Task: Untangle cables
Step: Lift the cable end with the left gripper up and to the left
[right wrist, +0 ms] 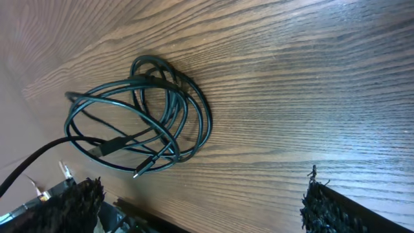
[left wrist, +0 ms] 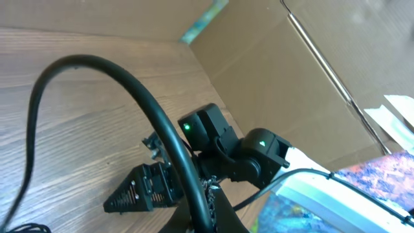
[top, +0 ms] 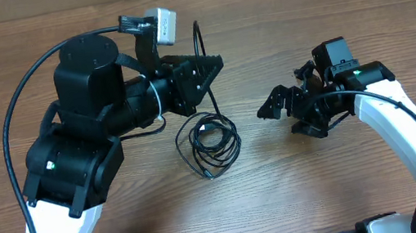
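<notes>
Two robot arms reach in over one wooden table [top: 311,200], and each ends in one claw.

The left claw [top: 211,68] is black and pinched fully closed on a single thin black strand [top: 198,39]. The strand arcs up above the claw's tip and drops away beneath it. From that claw's own camera the strand sweeps close across the view as a dark curve. Its fingers cannot be made out there.

The right claw [top: 291,116], on the white arm, is spread as wide as it goes. Nothing sits between its two fingers and it has hold of nothing. Its own camera shows one rough black fingertip [right wrist: 77,200] at each lower corner, with bare wood in the gap.

The cables [top: 208,141] lie flat on the wood as one loose tangle of round, overlapping loops. They sit just below the tip of the left claw and off to the open side of the right claw, nearer the right one. From the right claw they are ahead and off to the left of the spread fingers and clear of both. How many separate cords make up the tangle cannot be counted. Two small plug ends [right wrist: 103,149] show among the loops on the side away from the right claw.

Two green lights [left wrist: 187,126] glow on the right arm behind its claw. Beyond that stands a brown cardboard wall [left wrist: 291,84].
</notes>
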Tool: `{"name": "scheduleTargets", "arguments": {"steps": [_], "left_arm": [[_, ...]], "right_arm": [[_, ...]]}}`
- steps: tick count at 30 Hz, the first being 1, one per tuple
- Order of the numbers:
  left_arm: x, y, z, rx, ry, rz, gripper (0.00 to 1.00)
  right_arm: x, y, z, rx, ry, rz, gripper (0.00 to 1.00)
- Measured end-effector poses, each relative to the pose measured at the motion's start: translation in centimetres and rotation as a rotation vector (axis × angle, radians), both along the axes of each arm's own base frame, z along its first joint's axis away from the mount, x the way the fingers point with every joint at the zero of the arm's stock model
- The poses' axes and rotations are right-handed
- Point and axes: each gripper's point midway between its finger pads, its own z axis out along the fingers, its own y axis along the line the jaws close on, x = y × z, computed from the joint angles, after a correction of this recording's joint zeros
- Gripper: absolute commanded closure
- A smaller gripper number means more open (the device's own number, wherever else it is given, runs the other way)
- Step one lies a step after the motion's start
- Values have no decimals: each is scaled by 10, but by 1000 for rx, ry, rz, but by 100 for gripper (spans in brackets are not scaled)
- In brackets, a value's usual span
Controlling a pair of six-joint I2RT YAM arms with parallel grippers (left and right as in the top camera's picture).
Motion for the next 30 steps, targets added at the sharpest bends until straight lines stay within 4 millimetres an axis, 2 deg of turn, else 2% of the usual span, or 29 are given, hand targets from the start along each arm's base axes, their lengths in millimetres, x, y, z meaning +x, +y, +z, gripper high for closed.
{"name": "scheduleTargets", "arguments": {"steps": [3, 6, 9, 13, 16, 25, 30], "left_arm": [[5, -3, 20, -65, -46, 5, 96], [2, -11, 69, -207, -174, -44, 96], [-10, -13, 111, -316, -268, -100, 96], [-22, -8, 138, -369, -316, -124, 96], [-23, -1, 147, -382, -323, -116, 96], [-9, 22, 152, -379, -343, -43, 96], [-1, 58, 150, -351, -323, 80, 96]], "right_arm": [[1, 0, 0, 1, -3, 0, 0], [2, 0, 0, 2, -8, 1, 0], [1, 0, 0, 1, -6, 1, 0], [0, 0, 0, 1, 0, 1, 0], [0, 0, 0, -1, 2, 1, 0], [-1, -1, -1, -9, 5, -1, 0], [-2, -5, -4, -32, 10, -5, 0]]}}
